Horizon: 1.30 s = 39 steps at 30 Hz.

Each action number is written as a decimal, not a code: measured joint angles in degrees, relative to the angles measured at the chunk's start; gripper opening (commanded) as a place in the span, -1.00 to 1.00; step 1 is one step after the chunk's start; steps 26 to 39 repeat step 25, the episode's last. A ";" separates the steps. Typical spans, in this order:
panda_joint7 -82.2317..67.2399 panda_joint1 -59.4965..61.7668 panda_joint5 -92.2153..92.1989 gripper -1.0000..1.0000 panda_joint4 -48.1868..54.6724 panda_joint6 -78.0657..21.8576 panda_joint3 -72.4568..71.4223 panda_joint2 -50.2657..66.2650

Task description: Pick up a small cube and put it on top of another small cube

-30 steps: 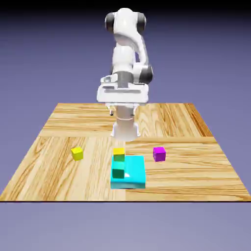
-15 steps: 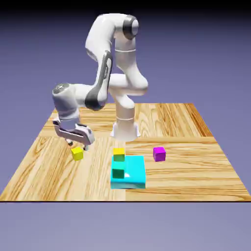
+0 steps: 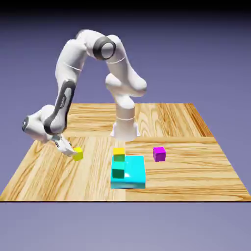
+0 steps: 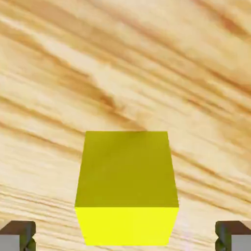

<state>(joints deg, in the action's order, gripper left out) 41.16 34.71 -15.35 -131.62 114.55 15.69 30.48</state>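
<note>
Gripper (image 4: pixel 125 236) spread wide at the yellow cube (image 4: pixel 126 186)

From where I stand, nearest is the cyan block (image 3: pixel 128 172), with a green cube (image 3: pixel 118 170) on top of it and an orange-yellow one at its back edge; farther back on the wooden surface (image 3: pixel 191 176), the yellow cube sits toward the exterior view's left, between the parted fingertips (image 4: pixel 19 236), touching neither, while a purple cube (image 3: pixel 159 154) lies off to the right

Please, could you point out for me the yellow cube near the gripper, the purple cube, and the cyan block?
Yellow cube (image 4: pixel 128 169): hand view, on its darker, olive-toned face.
Purple cube (image 3: pixel 159 155): exterior view, on the side facing the camera.
Cyan block (image 3: pixel 135 169): exterior view, on its bare top.
</note>
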 measured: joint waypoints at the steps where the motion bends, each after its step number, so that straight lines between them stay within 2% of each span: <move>1: 0.00 0.00 0.00 -1.00 0.00 0.00 0.00 0.00; 6: 2.43 -0.56 2.26 -1.00 5.68 -9.66 1.43 -4.47; 16: 26.82 -21.32 -8.63 -1.00 23.10 -24.26 -10.92 -7.90; 18: 28.11 -22.42 -9.20 -1.00 24.02 -25.04 -11.58 -8.08; 21: 26.67 -23.72 -10.58 -1.00 17.80 -18.10 -12.40 -7.38; 22: 26.28 -24.08 -10.96 1.00 16.08 -16.18 -12.63 -7.19; 39: 26.77 -23.65 -10.37 1.00 18.15 -18.51 -12.36 -7.42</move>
